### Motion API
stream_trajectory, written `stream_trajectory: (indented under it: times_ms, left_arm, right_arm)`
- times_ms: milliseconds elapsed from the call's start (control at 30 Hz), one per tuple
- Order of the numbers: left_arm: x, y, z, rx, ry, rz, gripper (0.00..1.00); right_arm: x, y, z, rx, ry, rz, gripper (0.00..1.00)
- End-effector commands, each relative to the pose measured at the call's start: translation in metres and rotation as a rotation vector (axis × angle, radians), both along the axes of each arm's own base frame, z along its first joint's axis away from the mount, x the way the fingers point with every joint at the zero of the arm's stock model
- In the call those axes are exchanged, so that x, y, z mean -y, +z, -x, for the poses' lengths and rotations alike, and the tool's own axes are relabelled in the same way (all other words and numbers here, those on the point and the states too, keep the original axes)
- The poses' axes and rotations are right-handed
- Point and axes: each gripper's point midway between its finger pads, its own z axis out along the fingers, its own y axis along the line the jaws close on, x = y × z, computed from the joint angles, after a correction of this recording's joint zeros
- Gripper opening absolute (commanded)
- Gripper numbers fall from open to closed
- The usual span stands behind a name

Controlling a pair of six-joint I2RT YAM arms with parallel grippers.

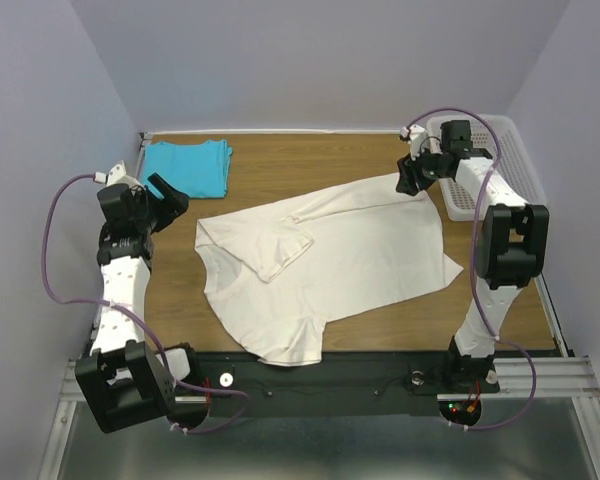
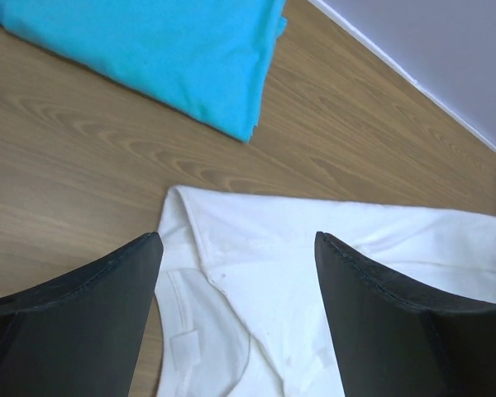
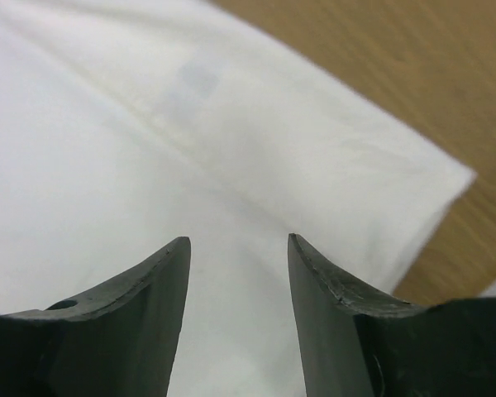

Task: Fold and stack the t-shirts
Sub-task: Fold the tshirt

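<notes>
Cream t-shirt (image 1: 350, 250) lies just beside the released left tool (image 1: 166, 194) and directly under the released right tool (image 1: 410, 181).

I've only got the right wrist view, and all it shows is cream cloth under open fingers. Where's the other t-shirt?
Observer: The turquoise t-shirt lies folded at the far left corner of the table, apart from the cream t-shirt.
Operator: What's the left arm doing?
Observer: The left gripper is open and empty, just off the cream t-shirt's left edge, near the collar end.
Operator: Is the cream one folded yet?
Observer: No. It lies mostly spread out across the middle of the table, with only its far side, sleeve included, turned over onto its body.
</notes>
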Motion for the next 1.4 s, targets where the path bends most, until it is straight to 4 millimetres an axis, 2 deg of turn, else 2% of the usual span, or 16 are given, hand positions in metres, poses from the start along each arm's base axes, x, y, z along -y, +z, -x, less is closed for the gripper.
stream_trajectory:
  times_ms: [0,100,133,267,367,400,533,633,800,900,967,1167,1233,1300,1333,1367]
  left_arm:
    - [0.03,-0.013,0.025,-0.048,-0.075,0.149,0.86]
    - [0.047,-0.042,0.049,-0.194,-0.084,0.276,0.82]
    - [0.052,-0.048,0.056,-0.229,-0.087,0.309,0.81]
    - [0.078,-0.085,0.098,-0.372,-0.081,0.451,0.77]
    - [0.073,-0.108,0.125,-0.491,0.047,0.458,0.77]
    - [0.076,-0.116,0.139,-0.562,0.084,0.472,0.77]
    - [0.066,-0.139,0.156,-0.71,0.18,0.39,0.76]
    - [0.044,-0.145,0.156,-0.753,0.262,0.274,0.75]
    - [0.038,-0.152,0.157,-0.798,0.27,0.202,0.72]
    - [0.025,-0.142,0.135,-0.735,0.265,0.133,0.72]
    - [0.015,-0.121,0.098,-0.612,0.223,0.07,0.73]
    - [0.028,-0.067,0.009,-0.296,-0.053,-0.009,0.75]
    - [0.029,-0.079,-0.007,-0.319,-0.104,-0.019,0.76]
    - [0.025,-0.076,-0.024,-0.317,-0.12,-0.024,0.75]
    - [0.025,-0.087,-0.031,-0.336,-0.137,-0.024,0.75]
    - [0.023,-0.083,-0.04,-0.323,-0.145,-0.034,0.75]
  right_arm:
    - [-0.048,0.058,0.079,0.039,0.378,-0.16,0.57]
    - [-0.057,0.056,0.137,0.039,0.552,-0.179,0.6]
    - [-0.056,0.043,0.162,0.021,0.62,-0.165,0.61]
    - [-0.047,0.021,0.209,-0.051,0.66,-0.102,0.61]
    - [-0.038,0.003,0.238,-0.123,0.635,-0.062,0.61]
    - [-0.034,0.001,0.244,-0.129,0.622,-0.039,0.61]
    - [-0.03,-0.013,0.256,-0.189,0.555,-0.037,0.61]
    - [-0.03,-0.016,0.253,-0.191,0.501,-0.04,0.61]
    - [-0.028,-0.016,0.24,-0.184,0.43,-0.036,0.61]
    - [-0.027,-0.016,0.231,-0.171,0.398,-0.039,0.61]
    - [-0.028,-0.015,0.223,-0.16,0.376,-0.049,0.61]
    - [-0.026,-0.019,0.209,-0.178,0.351,-0.046,0.61]
    - [-0.024,-0.015,0.197,-0.166,0.319,-0.04,0.61]
    - [-0.025,-0.01,0.185,-0.158,0.299,-0.047,0.61]
    - [-0.027,-0.006,0.181,-0.157,0.286,-0.064,0.61]
    - [-0.028,-0.005,0.178,-0.159,0.281,-0.074,0.61]
